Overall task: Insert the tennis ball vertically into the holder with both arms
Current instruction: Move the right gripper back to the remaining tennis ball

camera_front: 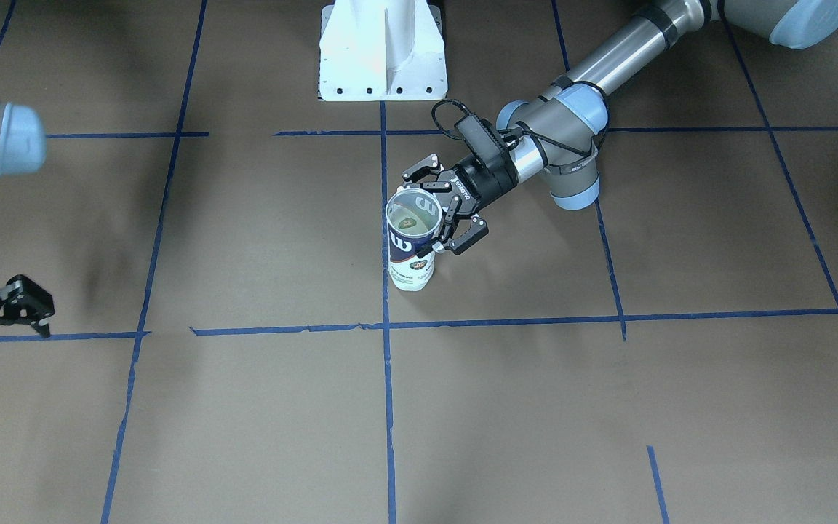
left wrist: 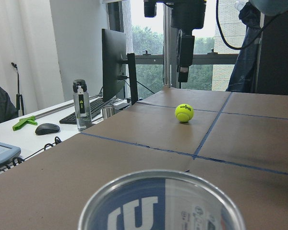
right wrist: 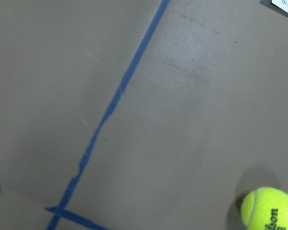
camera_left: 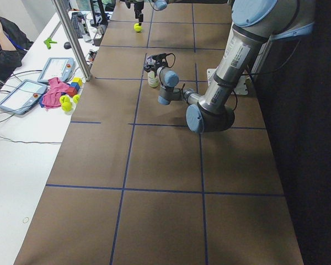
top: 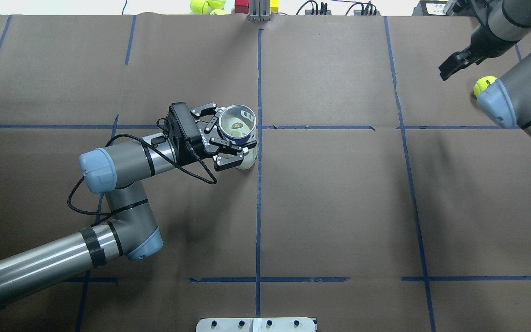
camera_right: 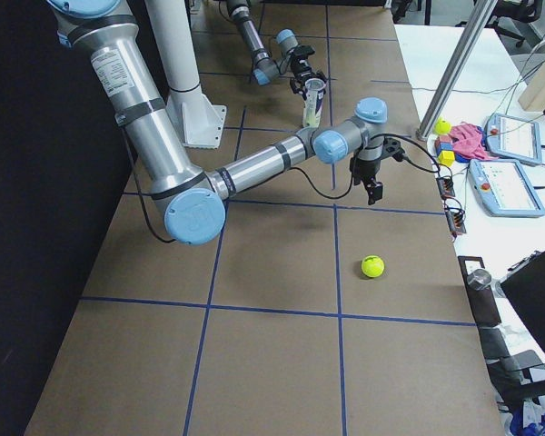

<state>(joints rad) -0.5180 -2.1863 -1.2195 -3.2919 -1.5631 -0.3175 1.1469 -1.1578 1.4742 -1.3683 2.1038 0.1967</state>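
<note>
Left gripper clasps holder, upright near centre of table, mouth up, likely steadied for loading. Right gripper hangs by tennis ball, which lies loose far right; its fingers are spread.

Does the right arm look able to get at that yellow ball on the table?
Probably yes: the right tool hangs over the table close to the tennis ball, and nothing stands between them.
</note>
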